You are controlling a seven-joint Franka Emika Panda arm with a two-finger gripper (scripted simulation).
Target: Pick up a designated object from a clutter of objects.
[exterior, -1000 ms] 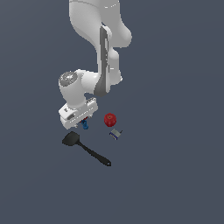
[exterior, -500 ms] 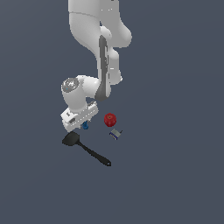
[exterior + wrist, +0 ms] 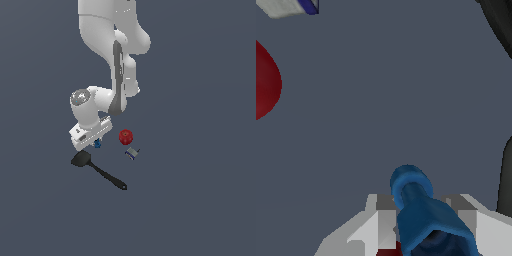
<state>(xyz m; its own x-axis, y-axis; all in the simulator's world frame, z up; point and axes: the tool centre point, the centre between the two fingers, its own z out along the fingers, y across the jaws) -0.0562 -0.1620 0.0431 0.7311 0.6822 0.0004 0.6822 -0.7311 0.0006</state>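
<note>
1. Blue piece (image 3: 421,215) sits between the pincer (image 3: 423,220) fingers, which look clamped on it; in the exterior view it is under the hand, at 9 o'clock of the red ball (image 3: 126,136).
2. Judgement: lift straight up, slowly, keeping the squeeze.
3. Stay clear of the spatula (image 3: 100,170) at 6 o'clock.

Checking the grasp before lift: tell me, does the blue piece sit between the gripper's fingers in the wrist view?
Yes, the blue piece stands between the two grey fingers of the gripper, one on each side.

- In the exterior view we see the blue piece (image 3: 97,144) mostly hidden under the end effector (image 3: 95,141).
- The wrist view's edges crop the red ball (image 3: 265,82) and grey-blue block (image 3: 291,6).
</note>
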